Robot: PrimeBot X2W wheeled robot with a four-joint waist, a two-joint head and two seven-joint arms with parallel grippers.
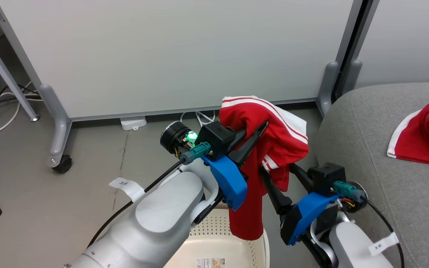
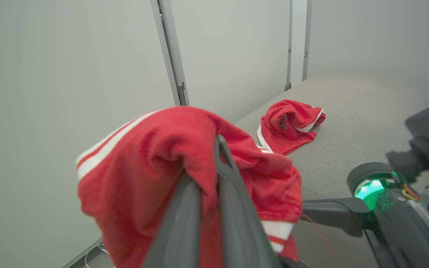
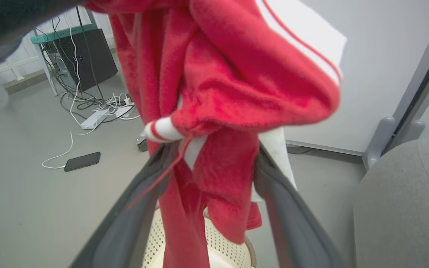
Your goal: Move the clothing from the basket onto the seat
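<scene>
Left gripper (image 1: 261, 130) pinched shut on red garment (image 1: 274, 141), held above basket (image 1: 214, 225), tail dangling at its rim. Right gripper (image 3: 212, 149) spread wide, fabric hanging between its jaws. Second garment (image 1: 423, 134) lies crumpled on grey sofa (image 1: 367, 149)

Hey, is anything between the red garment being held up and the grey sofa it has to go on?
Only the robot's own right end effector, open around the hanging garment, sits between it and the sofa. Nothing else visible blocks the way; the other garment lies farther along the cushion.
</scene>
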